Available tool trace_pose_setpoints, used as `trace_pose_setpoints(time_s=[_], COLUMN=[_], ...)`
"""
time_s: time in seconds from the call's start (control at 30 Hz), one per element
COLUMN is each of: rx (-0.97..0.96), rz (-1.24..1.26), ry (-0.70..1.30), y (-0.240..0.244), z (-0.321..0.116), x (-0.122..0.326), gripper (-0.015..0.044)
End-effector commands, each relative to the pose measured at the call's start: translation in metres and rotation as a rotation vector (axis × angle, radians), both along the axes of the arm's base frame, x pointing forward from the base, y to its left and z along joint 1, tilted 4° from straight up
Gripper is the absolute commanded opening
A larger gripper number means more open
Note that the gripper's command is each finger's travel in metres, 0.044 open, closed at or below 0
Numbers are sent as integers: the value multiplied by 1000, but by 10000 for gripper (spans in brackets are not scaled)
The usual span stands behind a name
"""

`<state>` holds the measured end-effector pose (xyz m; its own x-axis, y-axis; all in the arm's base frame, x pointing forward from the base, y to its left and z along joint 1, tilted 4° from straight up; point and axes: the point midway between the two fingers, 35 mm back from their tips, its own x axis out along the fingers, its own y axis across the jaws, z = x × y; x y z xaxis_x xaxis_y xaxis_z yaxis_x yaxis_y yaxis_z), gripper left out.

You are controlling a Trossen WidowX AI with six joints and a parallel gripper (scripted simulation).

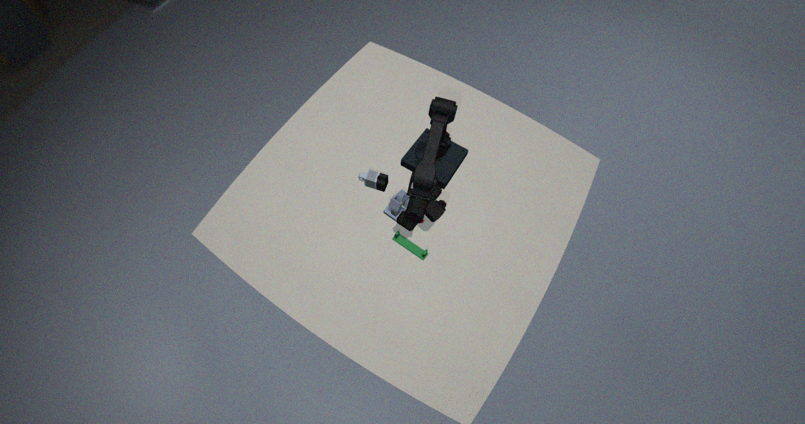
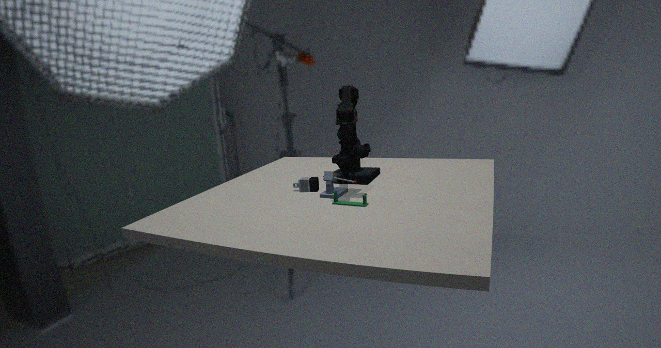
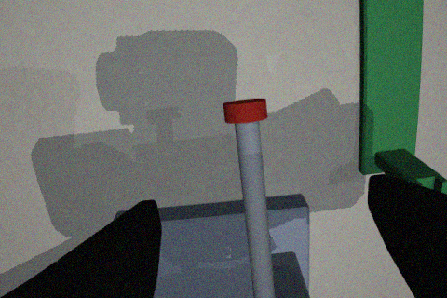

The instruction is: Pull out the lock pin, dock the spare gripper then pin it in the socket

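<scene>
From the top view, the spare gripper [image 1: 373, 179] [image 2: 308, 184] is laid left of centre, with the mount [image 1: 398, 202] [image 2: 329, 184] [image 3: 200, 242] set to its lower right. The pin [image 2: 344, 179] [image 3: 253, 186] is stuck through the mount's socket, and the two-post rack [image 1: 410, 245] [image 2: 350, 203] [image 3: 391, 70] is placed below the mount. All of it's on the tabletop [image 1: 360, 320] [image 2: 370, 235] [image 3: 303, 19].
</scene>
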<state>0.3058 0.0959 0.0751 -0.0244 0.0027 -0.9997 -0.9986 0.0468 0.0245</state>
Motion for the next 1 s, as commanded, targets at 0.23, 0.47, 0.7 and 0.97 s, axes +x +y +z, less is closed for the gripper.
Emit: trace_pose_setpoints(time_s=[0.23,0.47,0.7,0.97], rx=[-6,-6,-6,-6], rz=[1,1,1,1], ry=[11,11,11,11], y=[0,0,-1,-1], z=[-21,-32,-44,-48], x=[-1,-2,-3,-3], gripper=[300,300,300,300])
